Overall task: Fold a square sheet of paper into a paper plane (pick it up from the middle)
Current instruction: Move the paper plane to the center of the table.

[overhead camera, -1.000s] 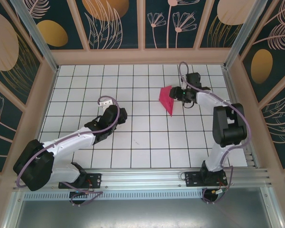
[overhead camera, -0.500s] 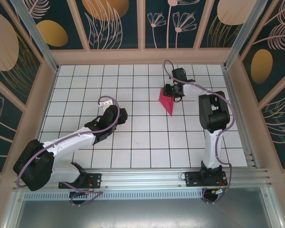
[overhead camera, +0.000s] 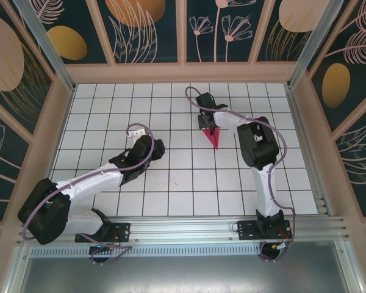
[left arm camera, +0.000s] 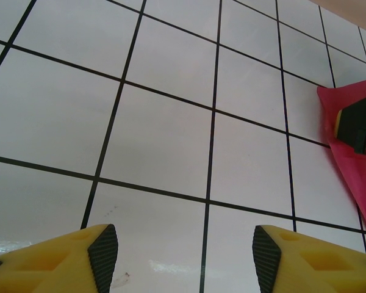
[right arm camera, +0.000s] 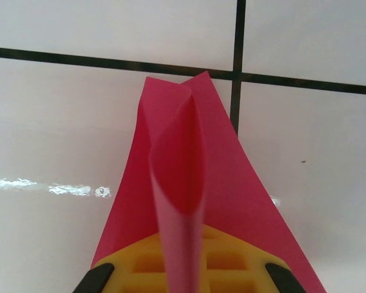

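With its jaws clenched, the right gripper pinches the paper plane at the plane's wider far end. In the right wrist view the two yellow fingers sit either side of a raised centre fold of magenta paper. That fold stands up as a rounded ridge between them, while the flatter layers spread left and right onto the tile. Count: one paper item, folded to a narrow dart. Its pointed tip is aimed towards the near edge of the table, just beyond the gripper on the near side. The plane lies right of centre in the far half of the tiled surface, roughly two tile rows from the back wall. Count: two arms, two grippers. The left gripper is released, fingers spread with only bare white tile and black grid lines between them, holding nothing. It sits left of centre, well apart from the plane. From the left wrist camera the plane shows at the right edge, with the dark body of the right gripper on top of it. Whether the plane's tip is lifted or resting on the tile cannot be told.
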Robot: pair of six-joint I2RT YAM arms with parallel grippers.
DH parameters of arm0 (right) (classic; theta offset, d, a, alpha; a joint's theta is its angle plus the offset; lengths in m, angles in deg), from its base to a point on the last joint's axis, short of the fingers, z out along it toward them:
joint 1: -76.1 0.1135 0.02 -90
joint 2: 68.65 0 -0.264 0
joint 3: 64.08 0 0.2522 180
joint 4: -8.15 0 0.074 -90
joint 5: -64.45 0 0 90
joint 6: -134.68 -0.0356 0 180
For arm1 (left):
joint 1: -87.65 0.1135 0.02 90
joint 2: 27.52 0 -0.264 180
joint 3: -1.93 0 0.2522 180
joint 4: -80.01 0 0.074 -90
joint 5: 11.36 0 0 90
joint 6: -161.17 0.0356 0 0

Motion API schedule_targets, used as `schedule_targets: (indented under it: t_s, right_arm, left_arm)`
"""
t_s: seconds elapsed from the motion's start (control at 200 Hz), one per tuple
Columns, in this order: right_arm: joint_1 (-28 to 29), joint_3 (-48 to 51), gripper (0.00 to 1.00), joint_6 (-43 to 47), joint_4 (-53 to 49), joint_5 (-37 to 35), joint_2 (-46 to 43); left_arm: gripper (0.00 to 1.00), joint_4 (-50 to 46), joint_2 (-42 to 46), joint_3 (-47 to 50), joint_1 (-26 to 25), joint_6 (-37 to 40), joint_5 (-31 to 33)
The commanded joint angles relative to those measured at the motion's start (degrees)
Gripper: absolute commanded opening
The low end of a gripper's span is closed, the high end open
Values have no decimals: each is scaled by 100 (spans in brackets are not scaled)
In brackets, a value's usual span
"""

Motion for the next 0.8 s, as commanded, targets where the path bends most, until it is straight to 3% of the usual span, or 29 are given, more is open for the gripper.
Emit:
schedule_targets:
  t_s: [0.0,0.485,0.731,0.796]
  right_arm:
    - [57,-119,0,64,-276,-519,281]
    - [718,-58,0,115,-358,-1948,808]
    - [614,-290,0,21,-564,-1545,592]
    - [543,-382,6,-53,-669,-1333,425]
  left_arm:
    - [63,-80,5,10,6,6,-8]
    - [65,3,-126,-19,13,13,-129]
    - [66,-5,-118,-26,6,26,-121]
    - [66,-23,-103,-30,6,26,-114]
